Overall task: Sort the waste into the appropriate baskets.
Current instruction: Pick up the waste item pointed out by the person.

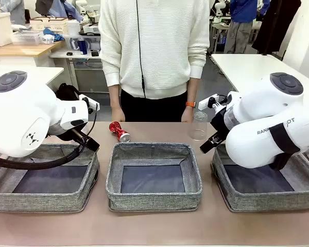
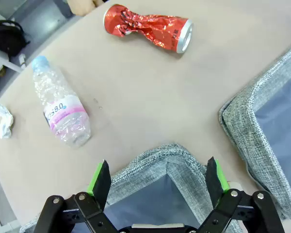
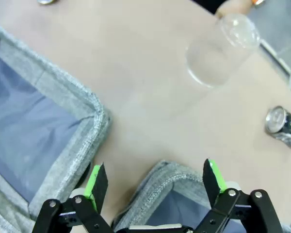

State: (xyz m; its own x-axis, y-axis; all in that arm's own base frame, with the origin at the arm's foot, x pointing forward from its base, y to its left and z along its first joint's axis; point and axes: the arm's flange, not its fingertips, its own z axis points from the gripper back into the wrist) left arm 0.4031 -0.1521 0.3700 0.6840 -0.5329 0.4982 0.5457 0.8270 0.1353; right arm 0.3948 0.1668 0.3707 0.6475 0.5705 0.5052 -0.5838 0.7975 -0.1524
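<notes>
Plainly, in the front view the crushed red can [image 1: 119,131] lies just beyond the far left corner of the middle basket [image 1: 153,147]. In the left wrist view the left pincer [image 2: 157,171] gapes wide, empty, left of that basket; it should close across the can's pinched waist. In the right wrist view the right pincer [image 3: 155,171], equally spread and empty, hangs right of that basket.

Tan table [image 1: 154,226], three grey baskets [image 1: 153,198] — crushed red can [image 2: 148,27], pink-label bottle [image 2: 60,109], paper [image 2: 2,125], perhaps a clear bottle [image 3: 220,51]
</notes>
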